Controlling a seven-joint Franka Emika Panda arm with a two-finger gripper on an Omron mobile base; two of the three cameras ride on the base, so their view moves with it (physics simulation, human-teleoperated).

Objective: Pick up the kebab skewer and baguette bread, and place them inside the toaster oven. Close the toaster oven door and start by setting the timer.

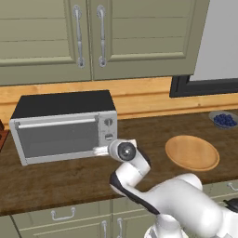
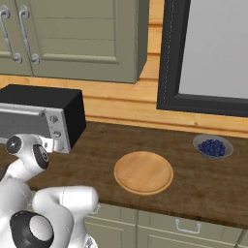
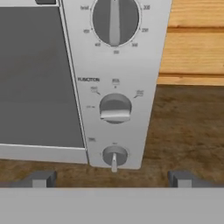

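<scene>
The silver toaster oven (image 1: 62, 124) with a black top stands on the wooden counter, against the back wall. Its glass door (image 1: 58, 138) is closed, with the bar handle (image 1: 56, 123) along its top edge. My gripper (image 3: 111, 179) is open and hovers just in front of the oven's right panel, touching nothing. Straight ahead of it in the hand view are the small bottom knob (image 3: 114, 156), the middle knob (image 3: 115, 108) and the large top knob (image 3: 114, 19). In the left base view my hand (image 1: 101, 150) sits at the oven's lower right corner. The kebab skewer and the baguette bread are out of view.
A round wooden plate (image 1: 192, 152) lies on the counter to the right of the oven. A bowl of blueberries (image 1: 224, 120) sits farther right, near a dark window frame (image 2: 167, 68). Cabinet doors (image 1: 88, 35) hang above the oven.
</scene>
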